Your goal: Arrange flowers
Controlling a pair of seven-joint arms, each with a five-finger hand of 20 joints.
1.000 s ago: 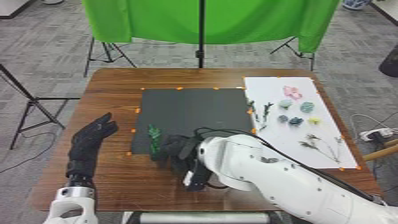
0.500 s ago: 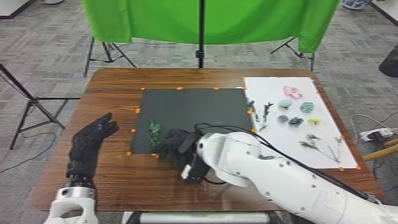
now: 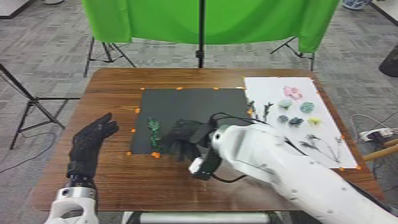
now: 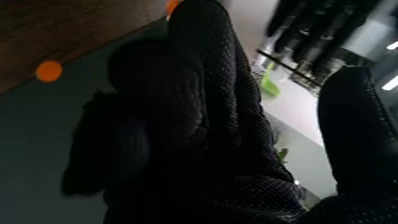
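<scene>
My right hand (image 3: 185, 136) is low over the lower middle of the dark mat (image 3: 200, 102), just right of a green leafy sprig (image 3: 154, 131) that lies upright along the mat's left side. In the right wrist view the hand (image 4: 209, 85) has its long fingers extended, others bent loosely, and the thumb apart, with nothing held. My left hand (image 3: 91, 136) is held above the table left of the mat, fingers straight. On the white sheet (image 3: 275, 87) lie a pink flower (image 3: 292, 92), pale green heads (image 3: 306, 107), a yellow flower (image 3: 314, 121) and thin dried stems (image 3: 313, 142).
Orange tape (image 3: 137, 110) marks the mat's edges on the brown table (image 3: 111, 90). Dark leafy stems (image 3: 266, 110) lie near the sheet's left edge. A green cloth (image 3: 213, 22) hangs on stands behind the table.
My right hand has moved mainly upward, uncovering more of the sprig's lower end. The left hand has kept still.
</scene>
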